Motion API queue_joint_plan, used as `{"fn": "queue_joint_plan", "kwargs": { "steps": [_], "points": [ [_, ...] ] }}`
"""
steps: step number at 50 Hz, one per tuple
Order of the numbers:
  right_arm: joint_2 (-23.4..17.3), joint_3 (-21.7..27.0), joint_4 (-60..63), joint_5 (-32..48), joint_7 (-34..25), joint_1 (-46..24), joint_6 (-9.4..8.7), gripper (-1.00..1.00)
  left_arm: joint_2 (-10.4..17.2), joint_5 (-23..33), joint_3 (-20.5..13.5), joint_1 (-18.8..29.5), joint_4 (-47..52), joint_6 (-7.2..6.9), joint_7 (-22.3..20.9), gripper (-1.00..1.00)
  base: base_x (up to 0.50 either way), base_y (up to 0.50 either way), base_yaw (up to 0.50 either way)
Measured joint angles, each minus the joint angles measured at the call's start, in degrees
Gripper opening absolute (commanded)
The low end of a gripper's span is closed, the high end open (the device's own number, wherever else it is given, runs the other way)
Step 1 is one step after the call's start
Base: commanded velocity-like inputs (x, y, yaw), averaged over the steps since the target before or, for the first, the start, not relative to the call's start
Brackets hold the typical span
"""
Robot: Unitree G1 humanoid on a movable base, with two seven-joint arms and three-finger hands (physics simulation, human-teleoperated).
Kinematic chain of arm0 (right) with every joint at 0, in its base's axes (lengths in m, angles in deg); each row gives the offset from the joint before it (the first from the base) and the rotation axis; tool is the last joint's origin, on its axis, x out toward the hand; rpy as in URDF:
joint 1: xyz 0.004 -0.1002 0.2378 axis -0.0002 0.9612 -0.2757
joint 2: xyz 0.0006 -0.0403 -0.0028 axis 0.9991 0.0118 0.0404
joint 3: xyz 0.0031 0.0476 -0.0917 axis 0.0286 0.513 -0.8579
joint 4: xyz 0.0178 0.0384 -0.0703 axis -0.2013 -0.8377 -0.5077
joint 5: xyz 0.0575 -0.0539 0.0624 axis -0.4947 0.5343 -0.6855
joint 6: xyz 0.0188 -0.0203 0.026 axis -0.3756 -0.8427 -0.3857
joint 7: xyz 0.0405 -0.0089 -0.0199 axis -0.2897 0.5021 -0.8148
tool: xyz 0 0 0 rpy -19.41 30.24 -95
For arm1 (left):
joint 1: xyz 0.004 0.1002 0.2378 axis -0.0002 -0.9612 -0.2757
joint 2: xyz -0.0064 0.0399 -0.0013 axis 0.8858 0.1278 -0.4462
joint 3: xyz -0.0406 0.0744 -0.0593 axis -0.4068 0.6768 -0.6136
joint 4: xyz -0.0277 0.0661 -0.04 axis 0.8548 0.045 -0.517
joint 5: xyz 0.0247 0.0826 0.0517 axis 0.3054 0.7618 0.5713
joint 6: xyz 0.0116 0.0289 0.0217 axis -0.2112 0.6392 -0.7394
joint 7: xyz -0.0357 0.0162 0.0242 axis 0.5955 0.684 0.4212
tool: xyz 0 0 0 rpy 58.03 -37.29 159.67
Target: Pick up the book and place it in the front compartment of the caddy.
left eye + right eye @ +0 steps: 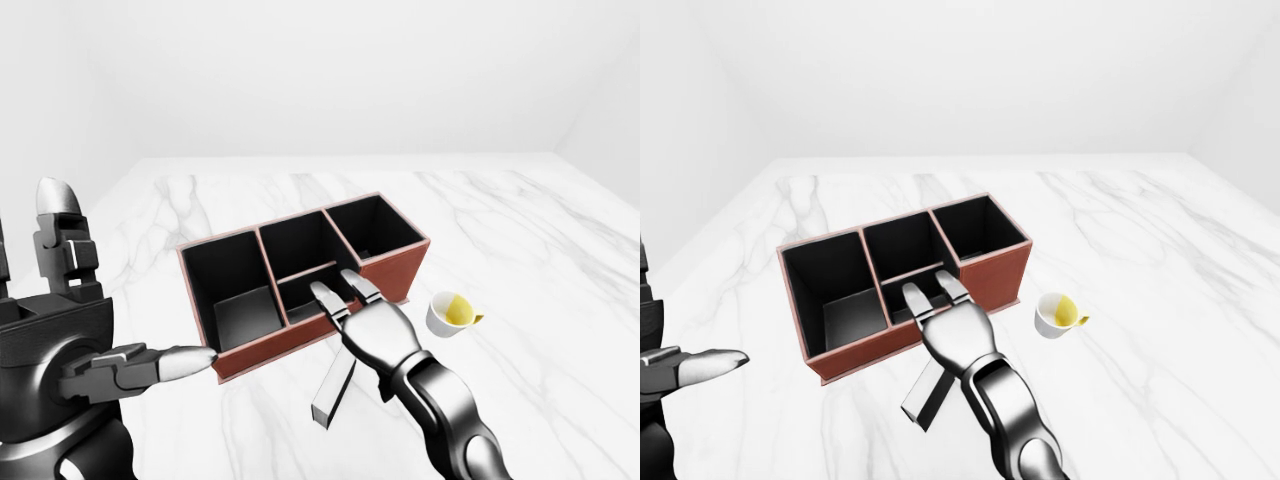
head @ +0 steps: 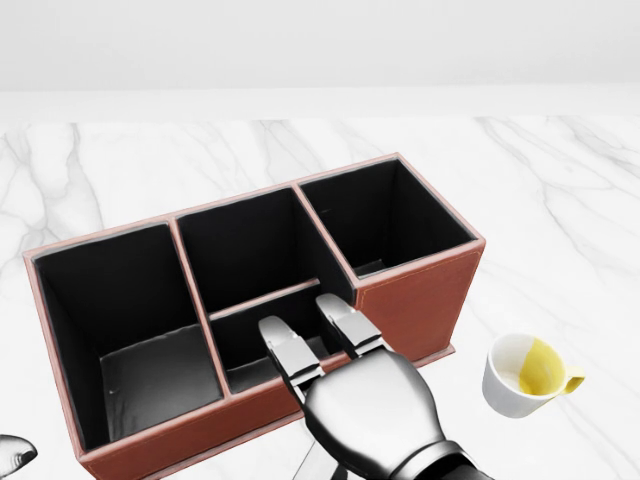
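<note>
two robot hands: both in view, over a white marble surface (image 1: pixel 560 300)
right robot hand (image 2: pixel 365 400): open above the book (image 1: pixel 925 392), two fingers (image 2: pixel 290 352) reaching over the caddy's near wall
book: resting on the surface, just below the caddy in the eye views
caddy (image 2: pixel 420 290): red-brown, black inside, four compartments
left robot hand (image 1: pixel 60 340): released, fingers spread, left of the caddy
cup (image 2: pixel 520 375): white, yellow inside, right of the caddy

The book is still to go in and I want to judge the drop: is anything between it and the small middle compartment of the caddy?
Only the caddy's own near wall. The book rests on the surface below and outside it, so the book must clear that rim. The cup sits off to the right.
</note>
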Motion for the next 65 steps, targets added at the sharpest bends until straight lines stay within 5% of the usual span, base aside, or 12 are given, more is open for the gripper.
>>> {"fn": "queue_joint_plan", "kwargs": {
  "steps": [65],
  "points": [
    [0.64,-3.28,-7.83,3.42,0.0,-1.56,0.0,1.0,0.24,-0.21,-0.12,0.39,-0.46,0.0,0.09,1.0,0.0,0.0,0.0]
  ]
}}
